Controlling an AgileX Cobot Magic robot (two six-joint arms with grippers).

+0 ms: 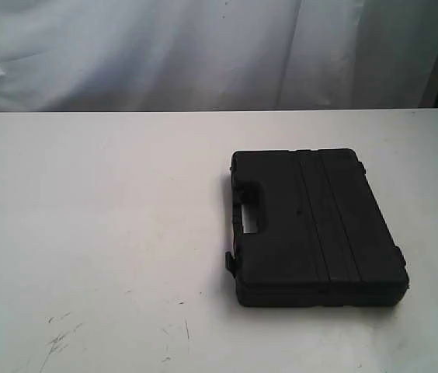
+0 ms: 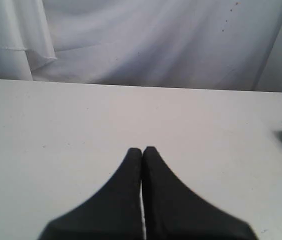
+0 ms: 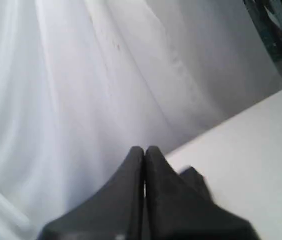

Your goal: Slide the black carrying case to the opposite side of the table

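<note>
On the table (image 1: 87,217) lies the case (image 1: 320,225), untouched, with left fingers (image 2: 123,200) and right fingers (image 3: 123,200) clenched empty.

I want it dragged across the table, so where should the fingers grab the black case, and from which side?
Probably the handle bar beside the cut-out slot, from the exterior view's left. The case lies flat, that edge facing left, and the bar looks thin enough to pinch.
</note>
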